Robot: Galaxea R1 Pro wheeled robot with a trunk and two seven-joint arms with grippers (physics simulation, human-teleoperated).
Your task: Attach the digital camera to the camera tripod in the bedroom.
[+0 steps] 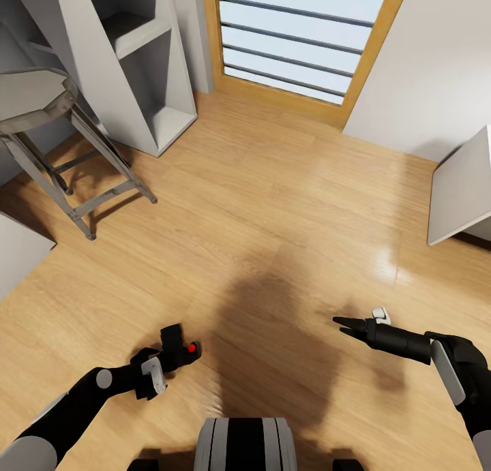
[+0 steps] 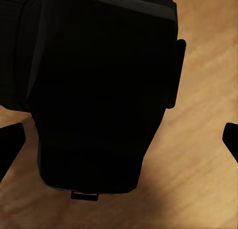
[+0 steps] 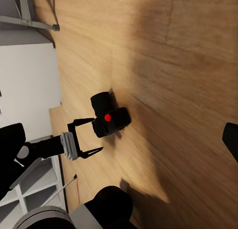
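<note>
Okay: stool (image 1: 41, 96) and white cubby shelves (image 1: 129, 55) far left. Left gripper (image 1: 164, 362) has its fingers wide open around the digital camera (image 1: 179, 348), which rests on the plank floor (image 1: 273, 205). Right gripper (image 1: 344, 324) hangs free, fingers wide apart. Risk: the grip looks to be near the camera's edge, so a swing while driving could let it slip and drop.

the digital camera (image 1: 179, 347) is black with a small red dot. the floor (image 1: 273, 205) is light honey-coloured wood in a plank pattern, glossy in places. the shelves (image 1: 136, 62) are white-grey, the stool (image 1: 48, 116) grey metal. the door (image 1: 307, 41) has an orange-tan wooden frame around pale blue slatted panes. both arms are black with white patches.
</note>
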